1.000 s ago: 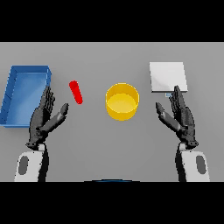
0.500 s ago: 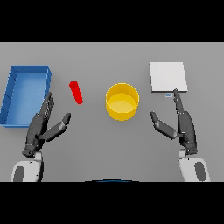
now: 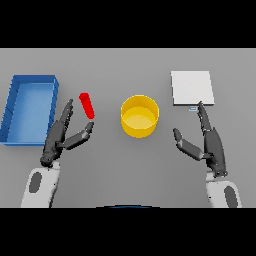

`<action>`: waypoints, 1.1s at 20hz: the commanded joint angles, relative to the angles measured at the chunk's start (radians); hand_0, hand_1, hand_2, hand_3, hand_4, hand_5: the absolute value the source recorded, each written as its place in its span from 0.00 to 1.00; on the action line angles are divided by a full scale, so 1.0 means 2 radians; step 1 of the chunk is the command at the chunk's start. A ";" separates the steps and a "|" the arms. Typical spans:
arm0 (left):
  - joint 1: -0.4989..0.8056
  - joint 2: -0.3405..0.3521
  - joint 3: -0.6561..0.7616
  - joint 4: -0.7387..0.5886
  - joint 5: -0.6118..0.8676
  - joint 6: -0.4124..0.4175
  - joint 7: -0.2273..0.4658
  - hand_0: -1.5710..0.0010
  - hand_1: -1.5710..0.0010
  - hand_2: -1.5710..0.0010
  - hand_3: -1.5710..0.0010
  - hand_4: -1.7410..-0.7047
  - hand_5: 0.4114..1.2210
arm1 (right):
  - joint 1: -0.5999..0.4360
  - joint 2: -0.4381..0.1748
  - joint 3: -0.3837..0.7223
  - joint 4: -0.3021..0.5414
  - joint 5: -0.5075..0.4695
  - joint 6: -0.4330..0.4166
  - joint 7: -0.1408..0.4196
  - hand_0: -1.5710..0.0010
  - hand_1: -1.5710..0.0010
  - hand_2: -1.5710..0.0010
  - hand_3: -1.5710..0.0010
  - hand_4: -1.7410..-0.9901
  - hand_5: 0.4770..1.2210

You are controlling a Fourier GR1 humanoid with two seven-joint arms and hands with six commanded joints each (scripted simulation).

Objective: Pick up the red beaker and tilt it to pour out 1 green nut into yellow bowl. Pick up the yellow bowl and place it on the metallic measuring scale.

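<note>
I see the left hand [image 3: 62, 137] spread, thumb apart, just near the red beaker [image 3: 87, 105], framing a grasp. Right hand [image 3: 209, 143] spread, idle by the scale [image 3: 192, 88]; yellow bowl [image 3: 140, 116] centre.

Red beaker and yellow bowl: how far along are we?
Nothing is done yet. The small red beaker stands on the grey table, ungrasped; the open left hand is beside it. The round yellow bowl sits mid-table, not on the square metallic measuring scale. The open right hand holds nothing. Pouring and bowl placement remain.
</note>
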 commanded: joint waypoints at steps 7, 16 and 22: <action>-0.079 -0.002 0.027 0.108 -0.003 0.015 -0.038 1.00 1.00 1.00 1.00 0.46 0.32 | 0.002 -0.002 -0.003 -0.002 -0.008 0.005 -0.001 1.00 1.00 1.00 1.00 0.62 0.21; -0.159 -0.010 0.036 0.203 -0.011 0.020 -0.046 1.00 1.00 1.00 1.00 0.43 0.34 | 0.007 -0.002 -0.004 -0.002 -0.009 0.006 -0.008 1.00 1.00 1.00 1.00 0.63 0.22; -0.198 -0.006 0.055 0.246 0.001 0.015 -0.060 1.00 1.00 1.00 1.00 0.42 0.34 | 0.004 -0.003 -0.007 -0.011 -0.018 0.010 0.006 1.00 1.00 1.00 1.00 0.63 0.22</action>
